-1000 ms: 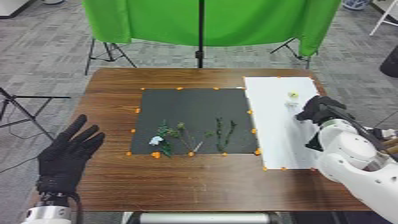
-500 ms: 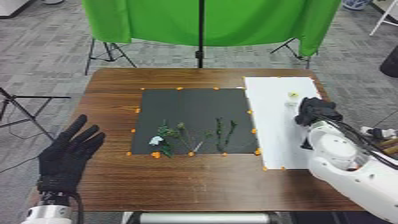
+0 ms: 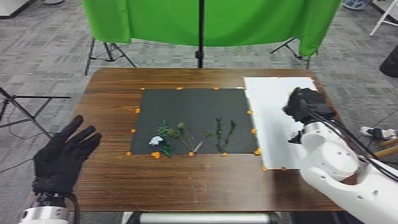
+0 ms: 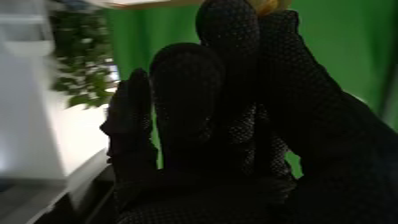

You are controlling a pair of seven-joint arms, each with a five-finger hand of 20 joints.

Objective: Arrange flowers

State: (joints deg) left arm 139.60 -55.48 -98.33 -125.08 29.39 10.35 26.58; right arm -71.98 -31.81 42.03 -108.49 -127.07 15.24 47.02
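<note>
In the head view, the flowers lie on the dark mat, towards its near edge. The white flower is at the left, beside green leaves; a thin sprig comes next, and two leafy stems lie side by side farther right. You have your left hand over the left side of the table, its fingers spread apart and holding nothing. Your right hand is over the white sheet, well apart from the flowers on the mat.

Expect these pieces to be very light, with slim, springy stems that could roll or slip against smooth glove fabric. The white bloom is probably the soft, easily crushed part, so keep your grip off it. Pinch the bare stem below the leaves, lightly but squarely, and lift slowly so the leaves don't snag a neighbour. With the two stems so near each other, you could easily take both at once.

In the right wrist view, your right hand's fingers are curled in towards the palm and close together, with the thumb drawn up near them. A yellowish thing is beyond the thumb's tip; you can't tell what it is, or whether you are touching it.
</note>
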